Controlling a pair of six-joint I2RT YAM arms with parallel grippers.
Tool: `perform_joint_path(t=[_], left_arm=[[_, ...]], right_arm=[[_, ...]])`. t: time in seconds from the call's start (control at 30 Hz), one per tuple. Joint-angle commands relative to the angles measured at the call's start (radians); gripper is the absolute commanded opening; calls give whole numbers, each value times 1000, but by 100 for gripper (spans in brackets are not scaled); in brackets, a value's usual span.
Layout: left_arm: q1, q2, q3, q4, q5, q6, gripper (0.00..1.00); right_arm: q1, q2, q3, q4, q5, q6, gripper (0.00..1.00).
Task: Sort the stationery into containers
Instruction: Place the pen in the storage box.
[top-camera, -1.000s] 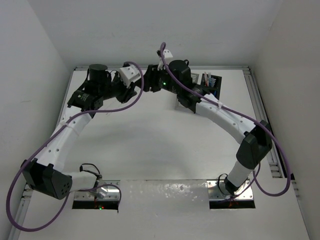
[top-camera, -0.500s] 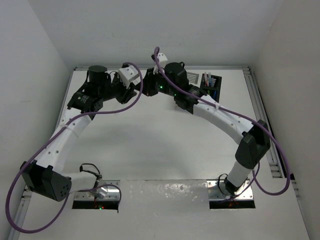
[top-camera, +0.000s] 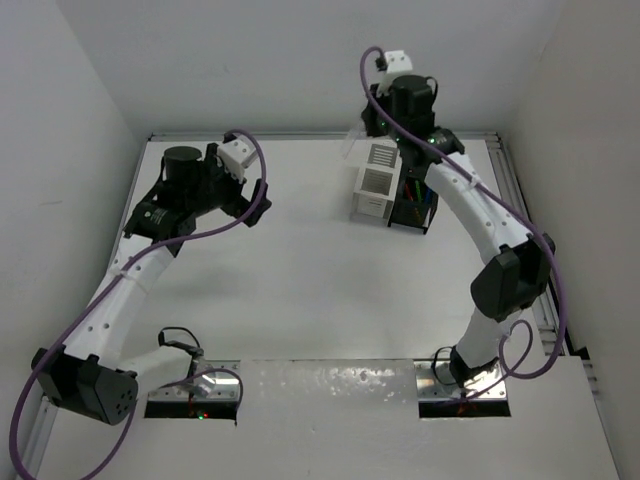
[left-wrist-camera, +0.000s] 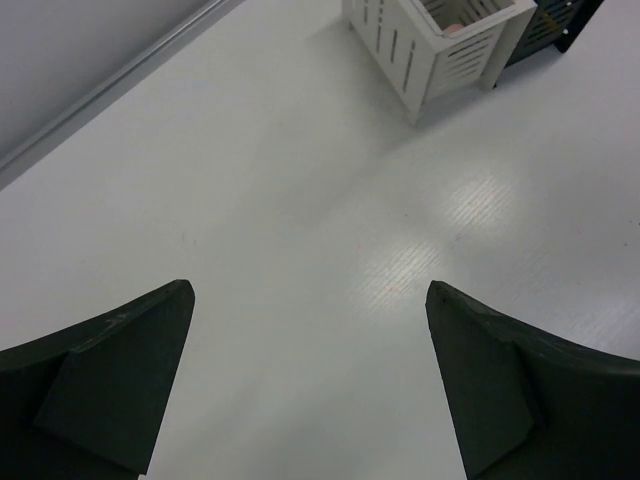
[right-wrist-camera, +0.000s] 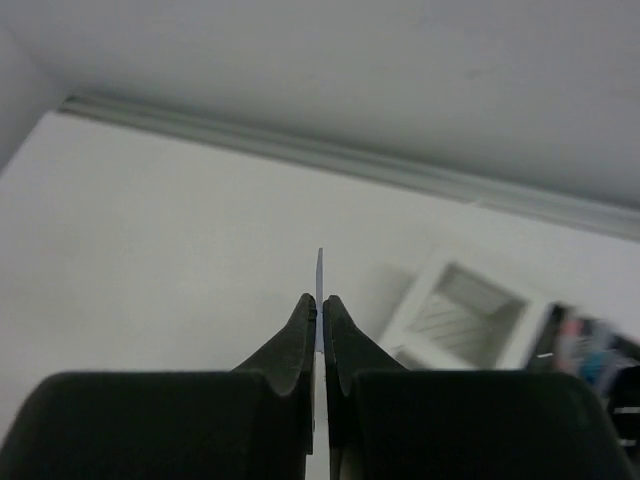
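Note:
My right gripper (right-wrist-camera: 320, 300) is shut on a thin, flat, pale piece of stationery (right-wrist-camera: 320, 268), seen edge-on and sticking out past the fingertips. In the top view that gripper (top-camera: 362, 132) hangs high at the back, just above and left of the white container (top-camera: 372, 181). The black container (top-camera: 415, 197) stands against the white one's right side, with several pens (right-wrist-camera: 590, 345) in it. My left gripper (left-wrist-camera: 310, 295) is open with nothing between its fingers (left-wrist-camera: 120, 370), over bare table. Ahead of it is the white container (left-wrist-camera: 440, 60) with something pink (left-wrist-camera: 466, 14) inside.
The table's back edge rail (right-wrist-camera: 300, 150) runs behind the containers, and a side rail (top-camera: 520, 215) lies along the right. The left arm (top-camera: 140, 270) arcs over the left side of the table.
The right arm has swung right from the middle back to above the containers, shut on the thin piece. The left gripper has opened and drawn back to the left.

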Motion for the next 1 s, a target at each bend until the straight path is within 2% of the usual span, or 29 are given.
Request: perform_joint_path(t=[0.0, 0.27, 0.37, 0.57, 0.77, 0.87, 0.93, 0.97], left_arm=[[32, -68, -26, 10, -62, -62, 100], [107, -91, -144, 66, -111, -88, 100], [136, -89, -166, 83, -114, -99, 100], [173, -75, -189, 108, -111, -119, 100], [179, -74, -187, 112, -99, -119, 100], [184, -74, -192, 116, -105, -116, 100], [185, -74, -189, 119, -108, -117, 100], [184, -75, -187, 119, -107, -122, 100]], right_arm=[[-65, 27, 129, -27, 98, -192, 0], [-123, 147, 298, -89, 79, -411, 0], [-134, 127, 234, -90, 78, -443, 0], [-168, 70, 54, 1, -25, -394, 0], [-181, 70, 9, 1, -36, -371, 0], [-209, 78, -49, 56, -56, -333, 0], [-229, 112, -41, 62, -73, -305, 5], [-234, 122, -28, 42, -73, -304, 17]])
